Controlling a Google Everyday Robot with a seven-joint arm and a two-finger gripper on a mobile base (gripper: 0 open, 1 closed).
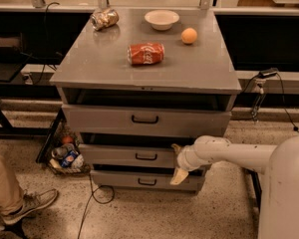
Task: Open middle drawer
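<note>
The grey cabinet (89, 68) has three drawers. The middle drawer (114, 156) is wide and shallow, with a small black bar handle (146, 157), and stands slightly out from the cabinet. My gripper (177, 162), on a white arm (229, 153) coming from the right, is at the right end of the middle drawer's front, right of the handle. It is open: one tan finger (176, 148) sits at the drawer's top edge, the other (178, 176) hangs below it. The top drawer (104, 118) and bottom drawer (114, 179) sit above and below.
On the cabinet top lie a red soda can (146, 53), a crumpled can (104, 18), a white bowl (162, 19) and an orange (189, 35). A basket of trash (65, 156), a floor cable (92, 198) and a person's shoe (32, 204) are at the left.
</note>
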